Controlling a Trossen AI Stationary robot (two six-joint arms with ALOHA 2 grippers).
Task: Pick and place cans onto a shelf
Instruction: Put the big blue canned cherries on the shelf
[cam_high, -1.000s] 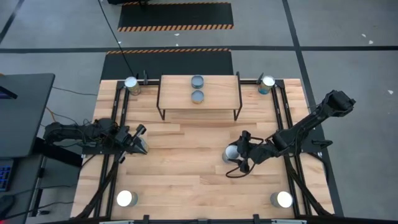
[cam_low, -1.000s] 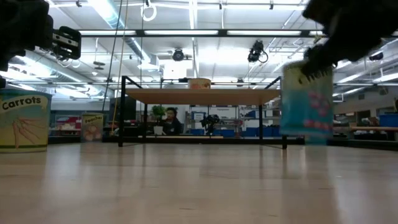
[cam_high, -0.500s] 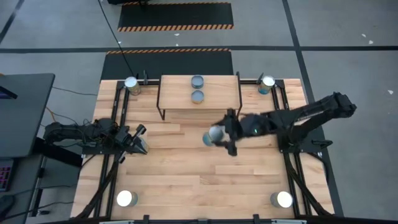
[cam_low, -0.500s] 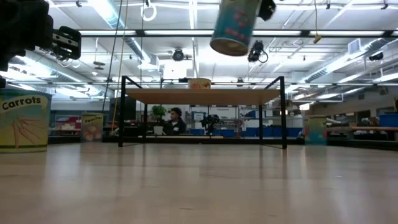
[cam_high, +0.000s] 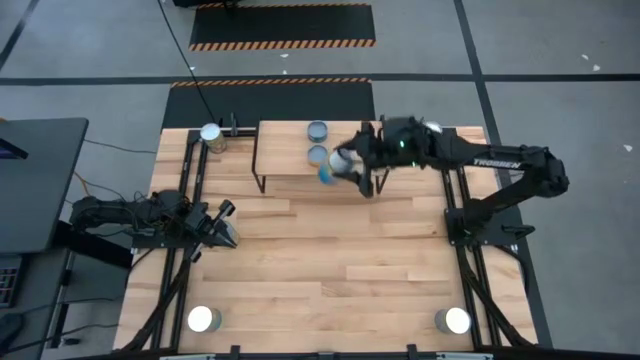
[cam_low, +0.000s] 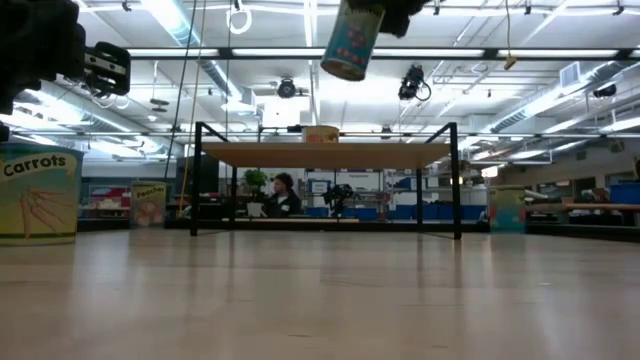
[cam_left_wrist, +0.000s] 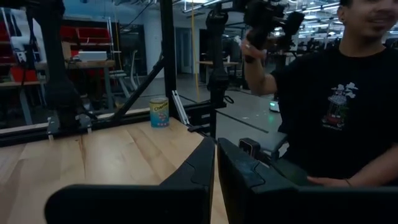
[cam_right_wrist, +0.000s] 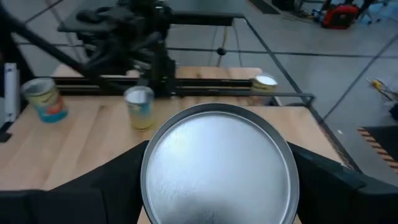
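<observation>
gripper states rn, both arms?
Left gripper: shut, empty, parked at the table's left side.
Right gripper: shut on a can, held above the shelf.

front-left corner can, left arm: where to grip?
Grip the front-left can across its round side wall, about mid-height, coming in level from the shelf side, where the left gripper waits: it stands upright, nothing beside it. The right gripper holds another can near the shelf.

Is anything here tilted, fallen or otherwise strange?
Only the can in the right end effector: it hangs tilted in the air above the shelf, not upright. The two cans on the shelf stand upright, and nothing is spilled.
</observation>
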